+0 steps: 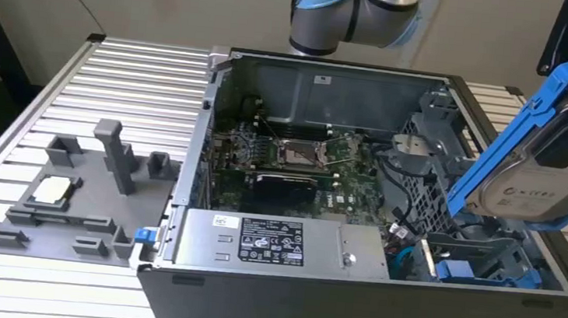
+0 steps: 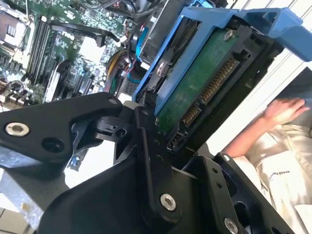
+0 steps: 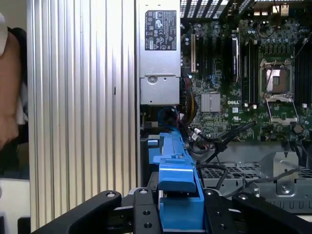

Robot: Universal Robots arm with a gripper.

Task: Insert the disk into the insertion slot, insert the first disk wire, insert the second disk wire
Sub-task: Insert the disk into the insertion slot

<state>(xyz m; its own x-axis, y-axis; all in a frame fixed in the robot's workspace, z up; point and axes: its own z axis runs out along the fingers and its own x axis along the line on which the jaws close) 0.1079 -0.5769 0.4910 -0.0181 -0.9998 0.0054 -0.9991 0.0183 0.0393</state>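
Gripper (image 3: pixel 179 209) clamped on the disk (image 1: pixel 532 175), which hangs tilted at 3 o'clock in the exterior view. The insertion slot (image 1: pixel 475 254) lies just below it at 5 o'clock, not touching. Power-supply box (image 1: pixel 266 243) flanks the cage at 6 o'clock; a person's hand (image 2: pixel 287 109) beyond the disk.

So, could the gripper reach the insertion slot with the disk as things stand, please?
Probably yes: the gripper, shut on the disk, hangs tilted just above the insertion slot, and nothing visibly lies between; the cables sit beside it.
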